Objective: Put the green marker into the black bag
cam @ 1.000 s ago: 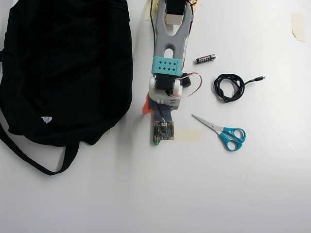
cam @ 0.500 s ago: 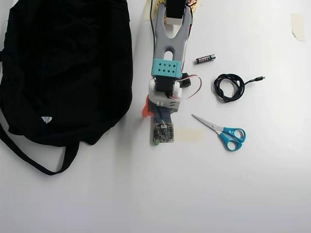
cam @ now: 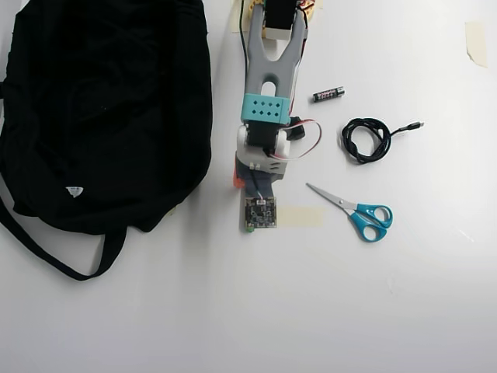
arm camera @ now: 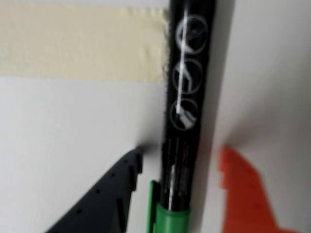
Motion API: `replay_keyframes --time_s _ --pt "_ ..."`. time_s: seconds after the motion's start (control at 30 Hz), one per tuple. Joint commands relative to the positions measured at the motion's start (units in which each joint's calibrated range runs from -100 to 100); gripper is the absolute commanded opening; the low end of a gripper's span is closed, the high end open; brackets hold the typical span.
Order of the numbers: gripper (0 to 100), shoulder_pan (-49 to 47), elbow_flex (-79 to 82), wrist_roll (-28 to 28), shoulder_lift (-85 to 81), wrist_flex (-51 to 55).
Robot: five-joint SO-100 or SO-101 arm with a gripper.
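**Orange finger tucked in, marker between the jaws**

Drawn in closer under the wrist over the last second: the orange finger (cam: 238, 176), now only a sliver at the arm's left edge in the overhead view, where more of it stuck out before. Otherwise unchanged around the table (cam: 248, 311).

Seen up close in the wrist view: green marker (arm camera: 187, 121) lying lengthwise on the white surface, dark barrel with printed circles, green end at the bottom edge, upper end cut off by the frame. Blurred throughout, label unreadable. Flanked by the gripper (arm camera: 184, 189): dark finger (arm camera: 107, 199) just left of the barrel, orange finger on the right, a thin strip of white visible on each side. Narrow spread, not clamped, contact hard to judge. Strip of beige tape (arm camera: 82, 46) running behind the barrel.

From overhead, marker almost wholly hidden under the arm and its camera board (cam: 261, 211); only a green speck at the board's lower left corner.

Black bag (cam: 109, 109) well apart to the left, cut off at the top and left edges. Battery (cam: 328, 94), coiled cable (cam: 366, 140) and scissors (cam: 357, 212) off to the right.
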Motion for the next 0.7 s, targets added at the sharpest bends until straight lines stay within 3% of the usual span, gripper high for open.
replay_keyframes --time_s 0.0,0.67 --pt "8 0.2 -2.2 -0.1 -0.4 -0.3" --pt "2 1.3 -1.9 -0.1 -0.5 -0.2"
